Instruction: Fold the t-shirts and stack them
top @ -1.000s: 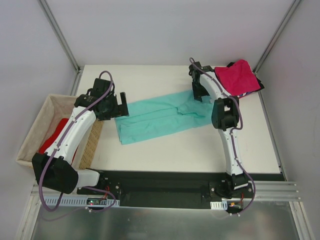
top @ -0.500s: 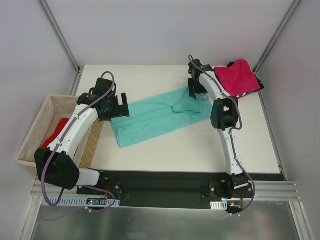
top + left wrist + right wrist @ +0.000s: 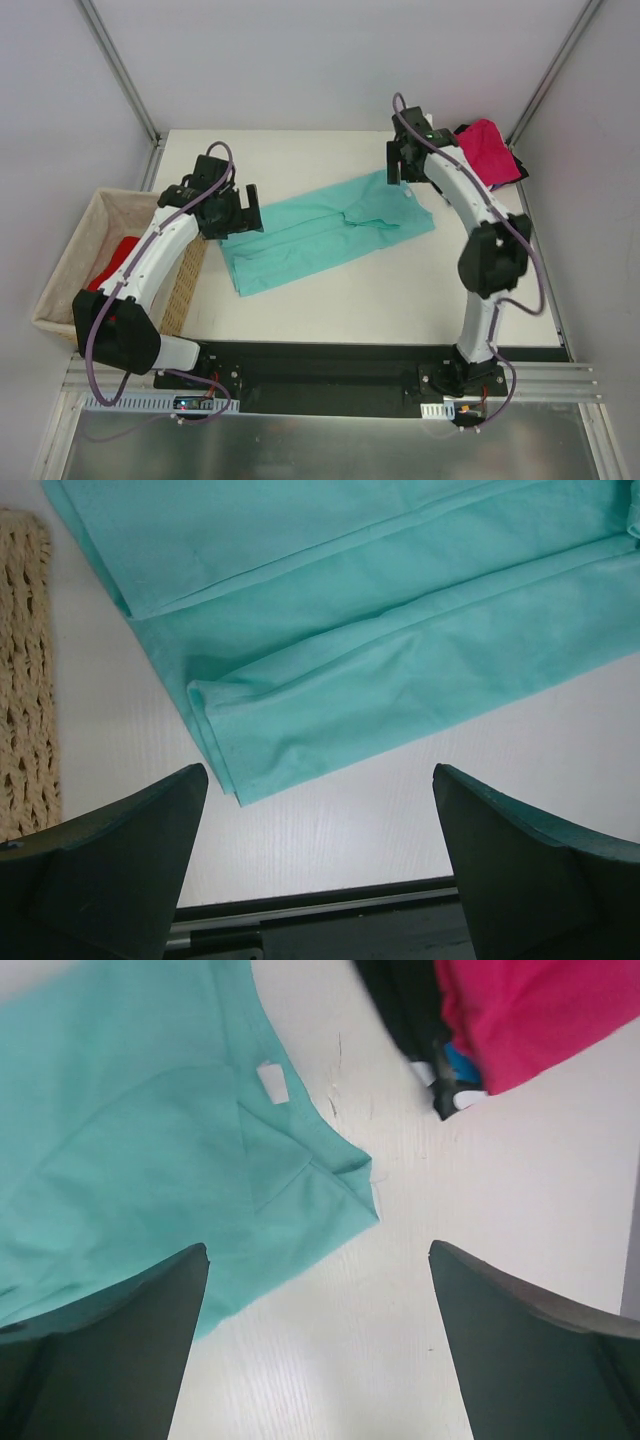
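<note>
The wicker basket (image 3: pixel 70 265) at the frame's left holds a red t-shirt (image 3: pixel 113 258). A teal t-shirt (image 3: pixel 320 232) lies folded lengthwise mid-bench (image 3: pixel 400 290). At upper right, a magenta t-shirt (image 3: pixel 492 150) tops a black t-shirt (image 3: pixel 400 1000). The left claw (image 3: pixel 318 780) and right claw (image 3: pixel 318 1255) both gape wide, empty.

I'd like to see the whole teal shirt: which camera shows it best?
Top view: the teal shirt lies whole there, a long folded strip. Left wrist shows only one end; right wrist only its collar end.
</note>
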### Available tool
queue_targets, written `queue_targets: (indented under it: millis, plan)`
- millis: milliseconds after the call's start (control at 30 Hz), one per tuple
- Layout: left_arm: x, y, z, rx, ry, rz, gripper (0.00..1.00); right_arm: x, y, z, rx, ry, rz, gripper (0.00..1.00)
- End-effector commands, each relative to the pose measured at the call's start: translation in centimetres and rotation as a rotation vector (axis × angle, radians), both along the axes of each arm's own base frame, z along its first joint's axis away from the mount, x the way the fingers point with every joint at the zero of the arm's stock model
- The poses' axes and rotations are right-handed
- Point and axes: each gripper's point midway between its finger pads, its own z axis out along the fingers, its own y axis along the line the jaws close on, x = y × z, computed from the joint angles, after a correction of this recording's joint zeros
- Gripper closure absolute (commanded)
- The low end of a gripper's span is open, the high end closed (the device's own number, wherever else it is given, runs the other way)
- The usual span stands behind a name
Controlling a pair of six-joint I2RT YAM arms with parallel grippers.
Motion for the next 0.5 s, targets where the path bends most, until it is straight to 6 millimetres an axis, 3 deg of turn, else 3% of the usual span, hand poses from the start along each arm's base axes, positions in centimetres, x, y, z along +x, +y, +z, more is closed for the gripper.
queue_targets:
  millis: [0, 33, 67, 133, 167, 367, 467]
  plan:
    - [-0.4, 0.1, -2.5, 0.060, 0.052, -0.040, 0.03, -3.9, 1.7, 10.7, 0.096, -0.279, 0.036, 0.03]
    - [-0.7, 0.5, -3.1, 0.083, 0.070, -0.039, 0.03, -5.1, 1.7, 12.3, 0.112, -0.316, 0.045, 0.03]
    - [-0.8, 1.1, -3.5, 0.116, 0.081, -0.027, 0.04, -6.3, 2.3, 11.2, 0.119, -0.293, 0.048, 0.03]
    - [-1.1, 1.9, -4.3, 0.173, 0.125, -0.030, 0.03, -8.0, 2.3, 11.9, 0.143, -0.314, 0.049, 0.03]
    - [-1.0, 2.7, -4.8, 0.225, 0.147, -0.018, 0.04, -8.8, 2.6, 11.0, 0.140, -0.294, 0.062, 0.03]
    - [-0.1, 4.4, -5.6, 0.369, 0.185, 0.010, 0.04, -11.8, 4.0, 10.3, 0.186, -0.298, 0.100, 0.03]
    - [0.4, 4.0, -6.4, 0.373, 0.209, -0.002, 0.04, -12.7, 4.7, 9.6, 0.196, -0.285, 0.124, 0.03]
